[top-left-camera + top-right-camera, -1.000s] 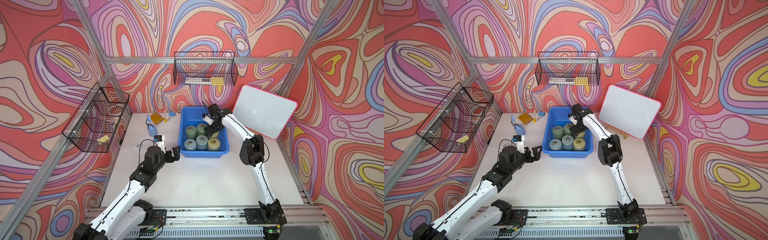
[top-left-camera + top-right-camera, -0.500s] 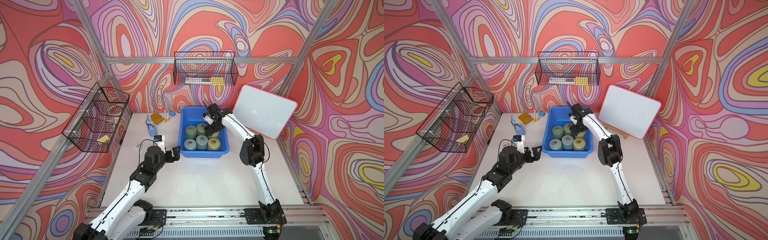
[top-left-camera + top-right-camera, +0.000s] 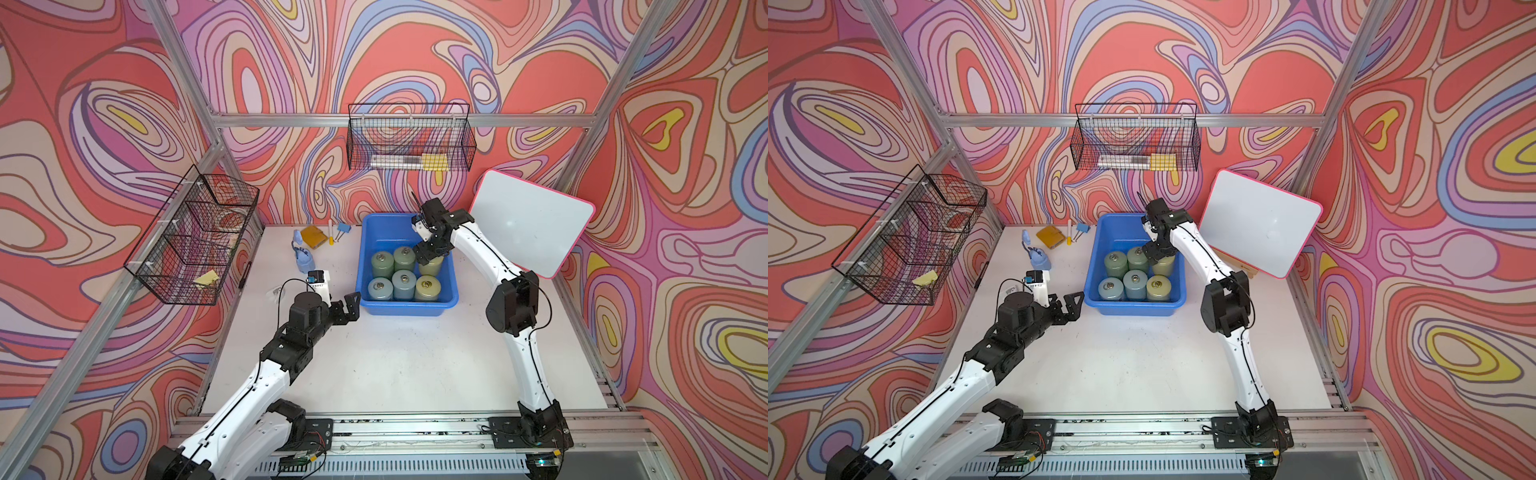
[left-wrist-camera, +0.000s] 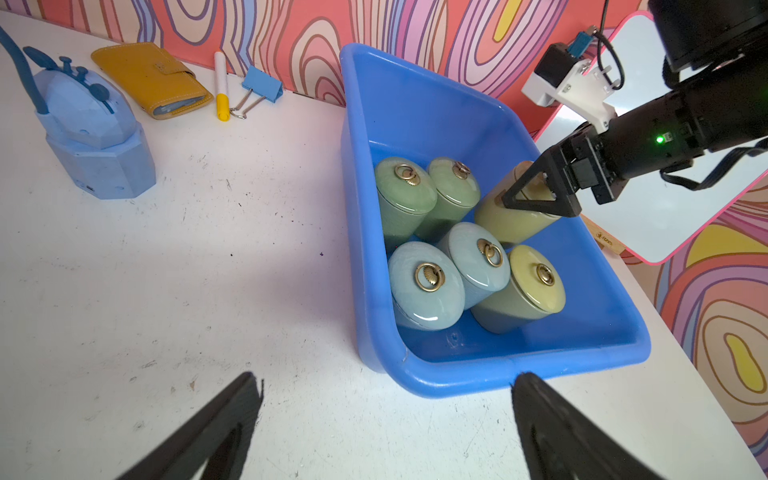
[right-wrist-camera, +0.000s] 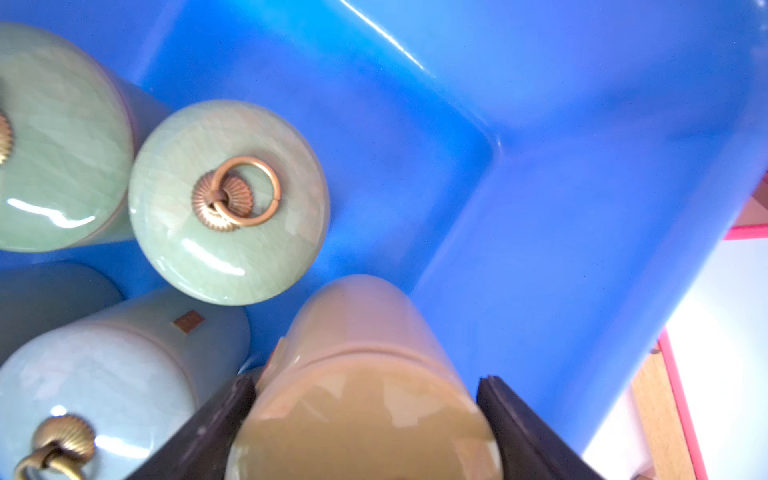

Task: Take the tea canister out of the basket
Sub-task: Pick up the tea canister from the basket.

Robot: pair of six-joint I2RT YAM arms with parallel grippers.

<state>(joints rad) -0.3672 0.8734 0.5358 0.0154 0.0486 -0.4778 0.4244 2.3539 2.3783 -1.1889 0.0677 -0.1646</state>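
Both top views look down from high on the whole table (image 3: 395,365). Left wrist view faces the basket (image 4: 457,380); right wrist view is close inside it.

walls (image 3: 395,62): swirling bands of coral red, pink, lilac, blue, cream and yellow, dark outlines
bench (image 3: 395,361): white, dark specks
basket (image 3: 409,307): bright blue, plain
far-right tea canister (image 4: 511,222): olive-yellow glaze
far-left canister (image 4: 405,195) and far-middle canister (image 4: 455,185): pale green, crackled glaze
near-left canister (image 4: 428,286) and near-middle canister (image 4: 478,259): pale blue
near-right canister (image 4: 536,278): yellow-green
lid rings (image 5: 245,193): brass
whiteboard (image 3: 532,224): white, pink edge
wallet (image 4: 149,79): mustard yellow
marker (image 4: 221,83): white, yellow cap
binder clip (image 4: 262,83): blue
wire baskets (image 3: 353,141): black
arms (image 3: 511,365): white and black
left tool (image 4: 388,380) and right tool (image 5: 365,382): black
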